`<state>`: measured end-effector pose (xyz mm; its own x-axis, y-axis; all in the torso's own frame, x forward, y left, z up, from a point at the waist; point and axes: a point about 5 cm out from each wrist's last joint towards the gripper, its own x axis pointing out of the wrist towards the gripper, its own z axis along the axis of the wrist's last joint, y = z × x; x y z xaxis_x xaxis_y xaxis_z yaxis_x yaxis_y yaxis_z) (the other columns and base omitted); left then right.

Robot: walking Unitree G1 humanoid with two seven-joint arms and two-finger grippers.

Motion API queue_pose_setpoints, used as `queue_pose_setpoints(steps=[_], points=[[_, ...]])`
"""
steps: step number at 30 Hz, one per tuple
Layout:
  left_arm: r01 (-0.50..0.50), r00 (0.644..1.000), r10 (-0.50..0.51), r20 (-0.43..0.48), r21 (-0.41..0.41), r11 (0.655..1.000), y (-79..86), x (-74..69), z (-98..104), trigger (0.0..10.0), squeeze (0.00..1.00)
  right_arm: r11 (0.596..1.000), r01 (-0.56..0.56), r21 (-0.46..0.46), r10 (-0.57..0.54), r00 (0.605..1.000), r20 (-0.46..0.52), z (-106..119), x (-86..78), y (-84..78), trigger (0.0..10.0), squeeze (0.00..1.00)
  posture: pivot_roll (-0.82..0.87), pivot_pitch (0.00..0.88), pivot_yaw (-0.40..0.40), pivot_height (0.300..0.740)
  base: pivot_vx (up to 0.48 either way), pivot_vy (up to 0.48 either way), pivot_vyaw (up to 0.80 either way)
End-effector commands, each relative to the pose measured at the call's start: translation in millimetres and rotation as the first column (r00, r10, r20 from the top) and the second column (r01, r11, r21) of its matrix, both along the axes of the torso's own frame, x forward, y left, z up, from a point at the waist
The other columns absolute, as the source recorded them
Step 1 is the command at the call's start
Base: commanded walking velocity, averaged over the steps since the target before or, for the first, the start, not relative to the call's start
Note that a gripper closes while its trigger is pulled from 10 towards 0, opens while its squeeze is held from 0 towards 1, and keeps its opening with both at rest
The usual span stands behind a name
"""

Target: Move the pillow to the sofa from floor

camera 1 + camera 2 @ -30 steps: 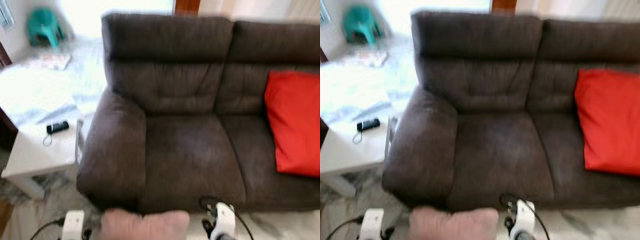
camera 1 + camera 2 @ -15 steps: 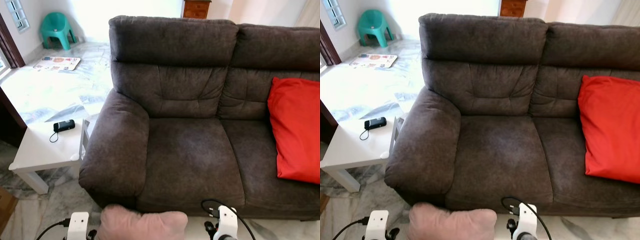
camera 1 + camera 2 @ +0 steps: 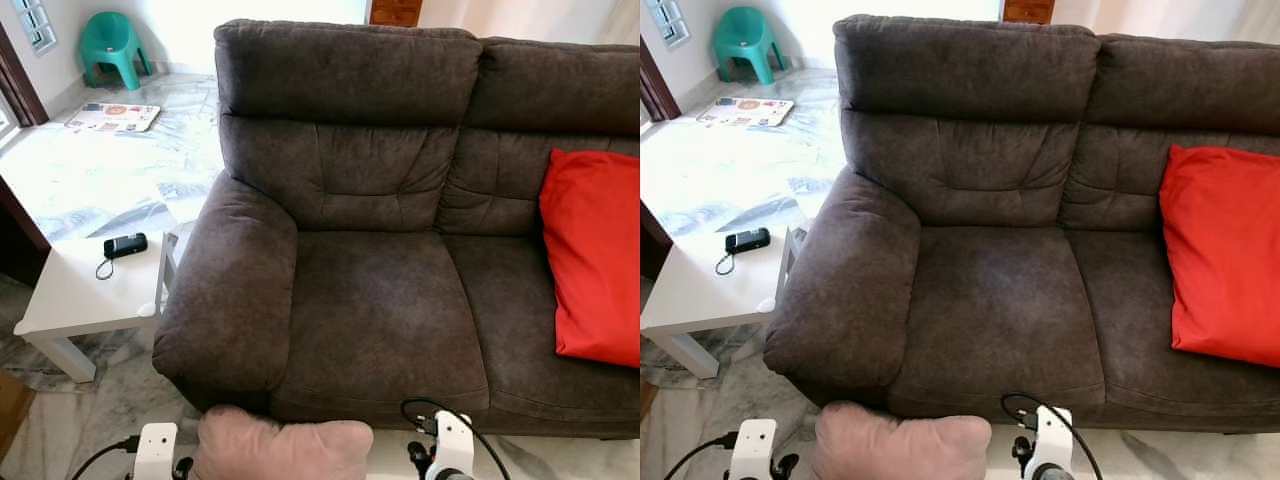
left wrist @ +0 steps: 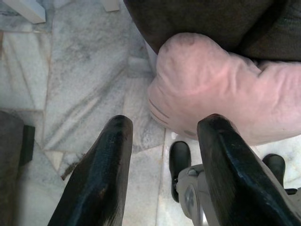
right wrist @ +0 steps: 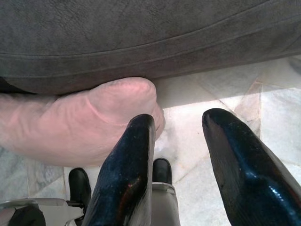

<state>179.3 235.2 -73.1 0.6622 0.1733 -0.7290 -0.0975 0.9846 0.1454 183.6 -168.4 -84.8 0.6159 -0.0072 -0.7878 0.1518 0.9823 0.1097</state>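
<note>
Soft pale-pink fabric pillow [image 3: 283, 448] sits at the near edge of the head views, between the two arms, cut off by the frame bottom. It's off the seat, just in front of the dark brown suede-like two-seat sofa [image 3: 380, 310]; its far edge overlaps the sofa front, contact there can't be judged.

Left end effector [image 4: 164, 141]: black fingers spread, one finger tip above the pillow's near edge, the other clear over the grey-white marble floor [image 4: 80, 84]. Right end effector [image 5: 181, 136]: fingers also spread, one finger above the pillow's end, the other over bare floor. Neither pinches the fabric; the pillow lies loose between the two arms.

A red square cushion [image 3: 592, 265] leans on the right seat, cropped by the right edge. On the left, a low white bench [image 3: 85, 290] carries a small black device with a cord [image 3: 125, 246]. Far left: a teal plastic stool [image 3: 112, 47].
</note>
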Motion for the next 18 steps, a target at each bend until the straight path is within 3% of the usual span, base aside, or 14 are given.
queue_pose_setpoints(steps=[1,10,16,18], points=[[-0.011,1.000,0.011,0.001,-0.005,1.000,-1.9,0.6,0,10.0,0.00,1.000,-0.010,0.001,0.010,1.000,0.017,2,3.2,0.5,10.0,0.00,0.13,0.000,-0.074,0.740,0.000,0.000,0.00],[-0.028,0.999,0.028,0.015,-0.010,1.000,-0.6,0.7,0,10.0,0.00,1.000,-0.017,0.004,0.017,1.000,0.026,3,6.1,0.9,10.0,0.00,0.13,0.000,-0.076,0.695,0.000,0.000,0.00],[-0.038,0.999,0.038,0.026,-0.016,0.999,-0.8,2.1,1,10.0,0.00,1.000,-0.015,-0.020,0.016,1.000,0.019,3,5.3,-2.3,10.0,0.00,0.13,0.000,-0.076,0.695,0.000,0.000,0.00],[-0.040,0.996,0.041,0.080,-0.012,0.999,-1.4,10.8,7,10.0,0.00,1.000,-0.011,-0.024,0.012,0.999,0.044,5,7.7,-4.1,10.0,0.00,0.13,0.000,-0.076,0.695,0.000,0.000,0.00]])
